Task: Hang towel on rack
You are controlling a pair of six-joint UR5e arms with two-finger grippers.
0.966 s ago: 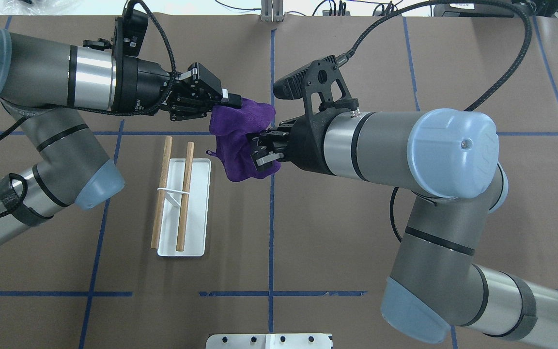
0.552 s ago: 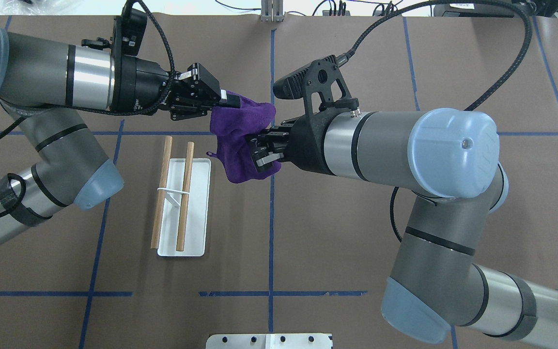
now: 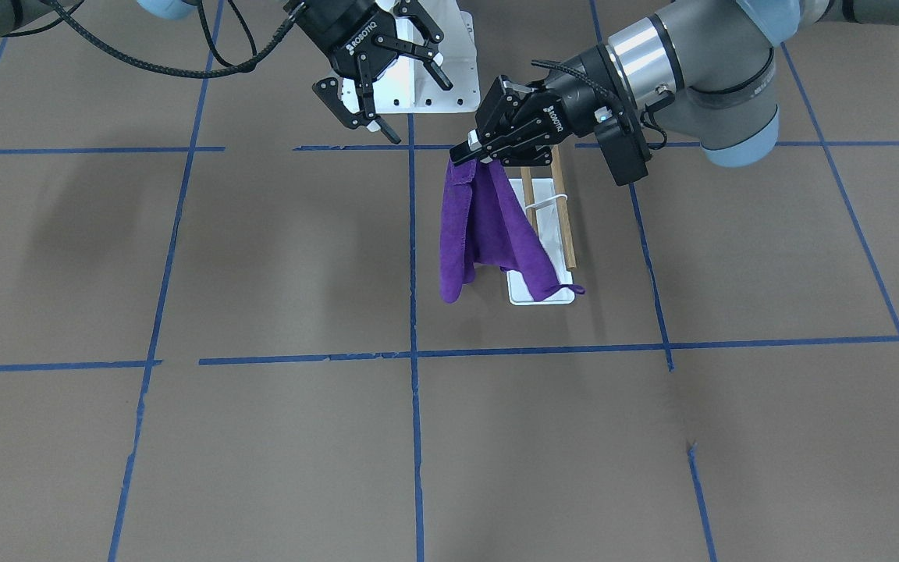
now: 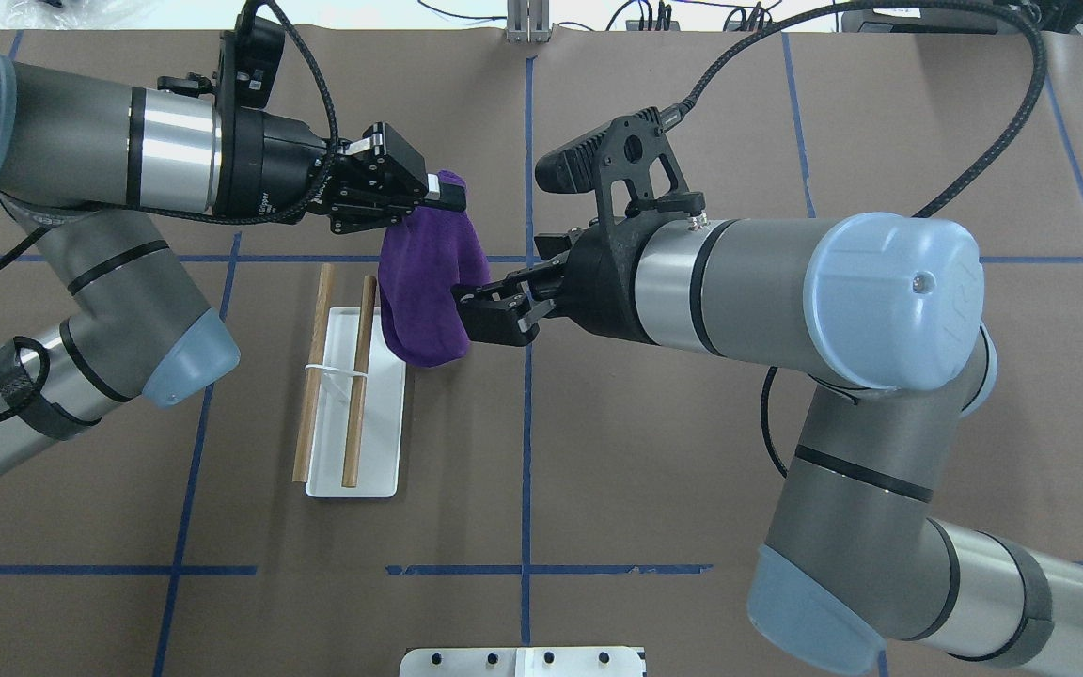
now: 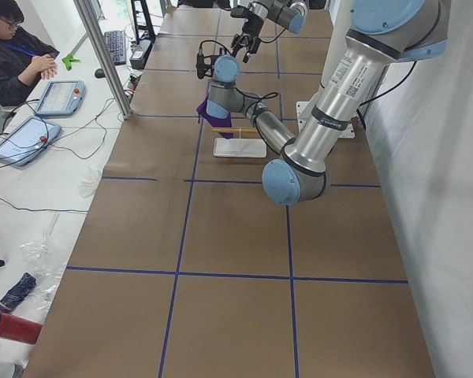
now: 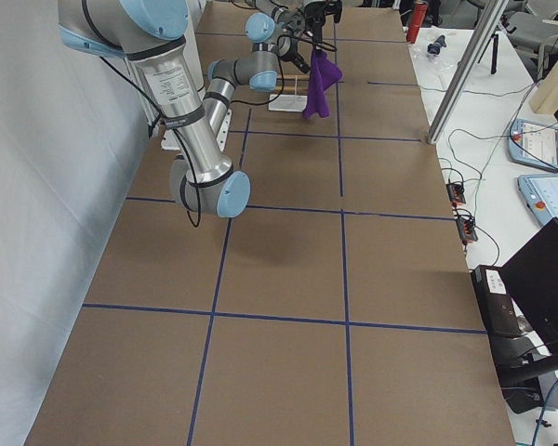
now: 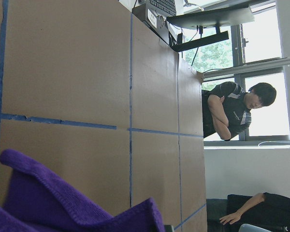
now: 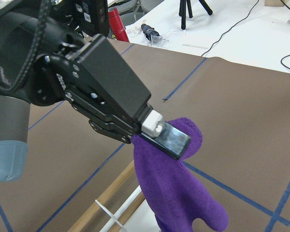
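The purple towel (image 4: 424,282) hangs by its top corner from my left gripper (image 4: 445,196), which is shut on it. In the front view the towel (image 3: 481,226) drapes down in front of the rack, with its lower corner over the rack's white base (image 3: 543,295). The rack (image 4: 382,414) stands just to the left of the towel, with its two wooden dowels (image 4: 360,376) bare. My right gripper (image 4: 478,313) is open and empty, close beside the towel's top; in the front view it (image 3: 422,115) shows spread wide. In the right wrist view, the left gripper's fingers (image 8: 164,135) pinch the towel (image 8: 179,193).
The white robot pedestal plate (image 4: 523,661) sits at the near table edge. Blue tape lines cross the brown table cover. An operator (image 5: 12,47) sits past the far table edge with tablets and cables.
My right gripper has opened and let go of the towel, then pulled back slightly. The towel has dropped and now hangs from the left gripper alone, nearer the rack.
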